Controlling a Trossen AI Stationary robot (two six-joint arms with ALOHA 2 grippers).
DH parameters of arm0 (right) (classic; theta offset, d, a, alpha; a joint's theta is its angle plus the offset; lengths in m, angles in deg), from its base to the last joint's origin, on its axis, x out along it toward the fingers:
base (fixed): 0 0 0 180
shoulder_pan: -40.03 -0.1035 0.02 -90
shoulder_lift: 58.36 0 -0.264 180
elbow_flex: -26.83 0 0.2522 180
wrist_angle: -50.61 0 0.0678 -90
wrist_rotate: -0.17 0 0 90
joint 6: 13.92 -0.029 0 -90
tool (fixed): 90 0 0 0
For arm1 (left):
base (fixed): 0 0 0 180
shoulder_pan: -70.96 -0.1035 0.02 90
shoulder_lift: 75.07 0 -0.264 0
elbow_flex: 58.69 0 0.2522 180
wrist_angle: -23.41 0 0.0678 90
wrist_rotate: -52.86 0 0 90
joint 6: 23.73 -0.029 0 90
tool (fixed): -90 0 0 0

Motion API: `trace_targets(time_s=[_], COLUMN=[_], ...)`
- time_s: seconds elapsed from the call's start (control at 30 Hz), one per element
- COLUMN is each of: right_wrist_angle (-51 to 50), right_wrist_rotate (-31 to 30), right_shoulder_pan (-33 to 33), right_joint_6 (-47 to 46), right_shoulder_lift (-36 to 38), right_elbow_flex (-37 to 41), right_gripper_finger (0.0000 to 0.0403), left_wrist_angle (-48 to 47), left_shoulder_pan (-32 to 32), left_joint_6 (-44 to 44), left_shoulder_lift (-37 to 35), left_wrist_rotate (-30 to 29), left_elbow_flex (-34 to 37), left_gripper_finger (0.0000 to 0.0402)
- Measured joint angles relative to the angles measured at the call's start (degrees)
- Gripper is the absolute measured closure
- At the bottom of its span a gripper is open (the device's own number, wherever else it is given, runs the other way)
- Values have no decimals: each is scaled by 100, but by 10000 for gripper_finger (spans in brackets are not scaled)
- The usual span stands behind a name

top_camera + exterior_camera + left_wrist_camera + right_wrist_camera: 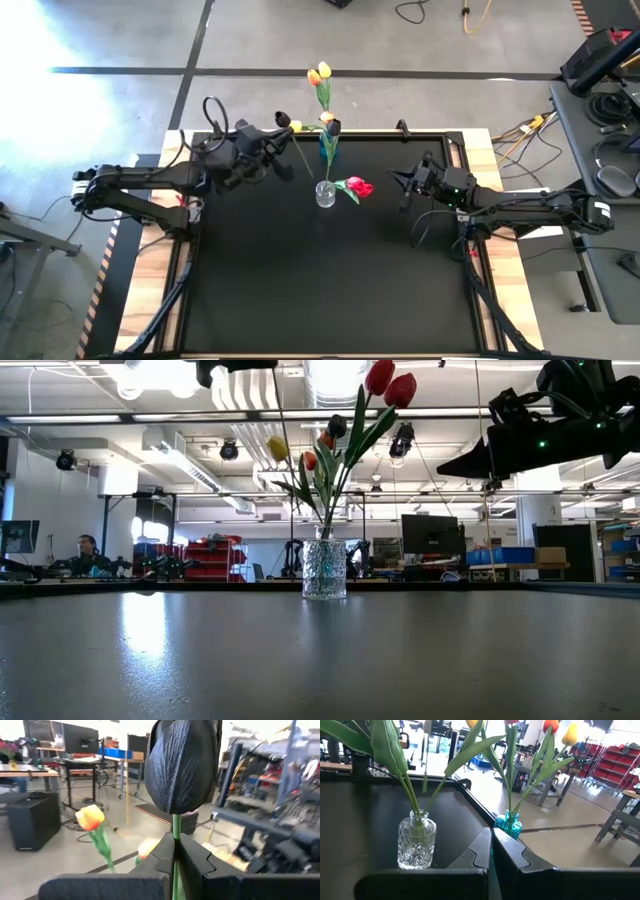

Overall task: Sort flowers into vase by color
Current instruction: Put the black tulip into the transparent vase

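My left gripper [272, 140] is over the table's far left part, shut on a dark-headed tulip [182, 765]. Its head [283, 119] is beside the fingers, and its thin stem [300, 155] slants down toward the clear glass vase [325, 193]. That vase [324, 568] holds red tulips [390, 382]. A blue vase [328, 150] behind it holds yellow and orange tulips [320, 73]. My right gripper [403, 181] is shut and empty, hovering right of the clear vase. My left gripper pinches the dark tulip's stem [175, 851] between its two fingers, just below the head. The fingers lie across the stem. The tulip is lifted, head uppermost, and its stem hangs slanting below the fingers. Whether the stem's lower end is inside the clear vase, I cannot tell.
Both vases stand near the middle of the black table's far edge [400, 135]. The near half of the table top [330, 290] is bare black surface. Cables and equipment lie on the floor beyond the table. A person [88, 550] sits far off in the room.
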Motion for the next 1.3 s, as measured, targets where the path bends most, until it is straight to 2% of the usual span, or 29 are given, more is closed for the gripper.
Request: trace_targets(time_s=[0.37, 1.07, 1.3], right_wrist_angle=[3, 2, 2], right_wrist_rotate=[0, 4, 9], right_shoulder_pan=[0, -2, 0], right_joint_6=[1, 4, 4], right_shoulder_lift=[2, 2, 2], right_elbow_flex=[0, 0, 0], right_gripper_finger=[394, 394, 394], left_wrist_angle=[325, 464, 463], left_shoulder_pan=[-53, -118, -116], left_joint_6=[434, 61, -144], left_shoulder_lift=[276, 788, 1041], left_wrist_rotate=[608, 580, 761], left_elbow_flex=[13, 7, -120], left_gripper_finger=[401, 401, 401])
